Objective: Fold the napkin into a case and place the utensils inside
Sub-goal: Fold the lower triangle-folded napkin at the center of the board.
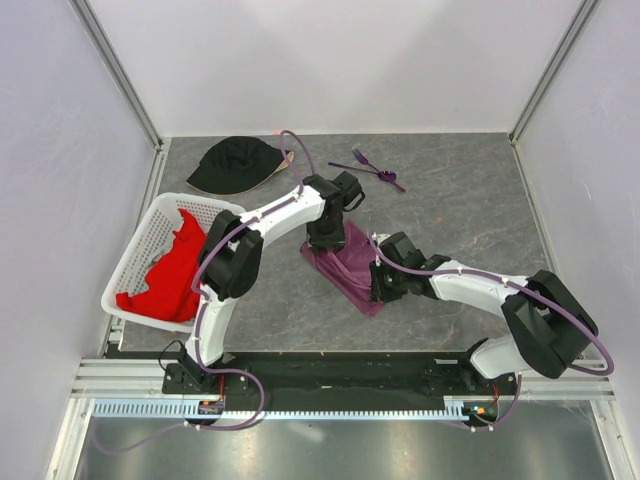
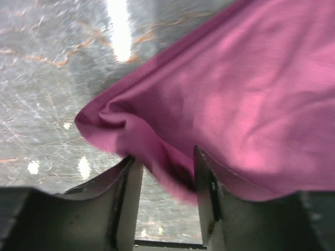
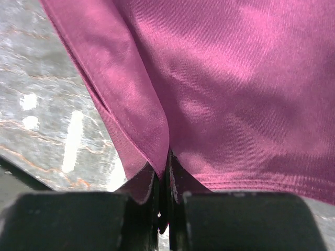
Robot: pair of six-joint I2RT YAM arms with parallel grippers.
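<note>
The plum-purple napkin [image 1: 350,265] lies partly folded in the middle of the grey table. My left gripper [image 1: 325,240] is at its far left corner; in the left wrist view its jaws stand open with a fold of the napkin [image 2: 235,94] hanging between the fingers [image 2: 131,193]. My right gripper [image 1: 382,290] is at the napkin's near right end, shut on a pinch of the napkin [image 3: 220,78]. The purple utensils [image 1: 372,168] lie at the back of the table, apart from the cloth.
A black cap [image 1: 235,163] lies at the back left. A white lattice basket [image 1: 150,262] with a red cloth [image 1: 170,275] stands at the left edge. White walls enclose the table.
</note>
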